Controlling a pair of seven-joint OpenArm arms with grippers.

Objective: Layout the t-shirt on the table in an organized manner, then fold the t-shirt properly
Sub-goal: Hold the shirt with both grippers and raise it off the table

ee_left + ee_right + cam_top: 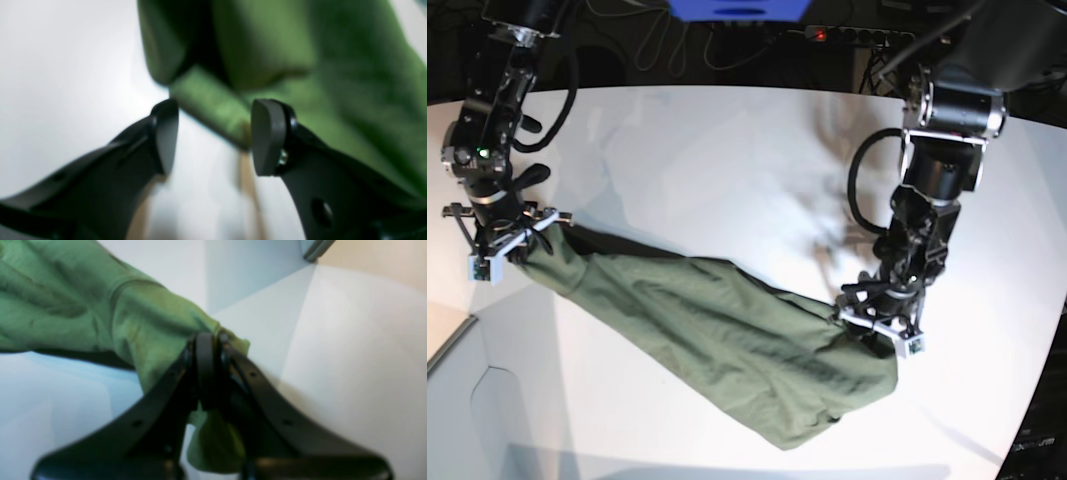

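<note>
The olive-green t-shirt [717, 335] lies bunched lengthwise in a long band across the white table [727, 150], from the left edge to the lower right. My right gripper [512, 243], on the left of the base view, is shut on the shirt's left end; its wrist view shows the closed gripper [206, 350] pinching the green cloth [146, 330]. My left gripper [879, 330] is at the shirt's right end. In its wrist view the gripper [215, 136] is open, with a folded edge of the shirt [213, 103] in the gap between the pads.
Cables and a power strip [857, 35] run along the table's far edge. A seam and a lower white panel [467, 400] sit at the front left. The table's curved edge [1042, 390] drops to dark floor at the lower right.
</note>
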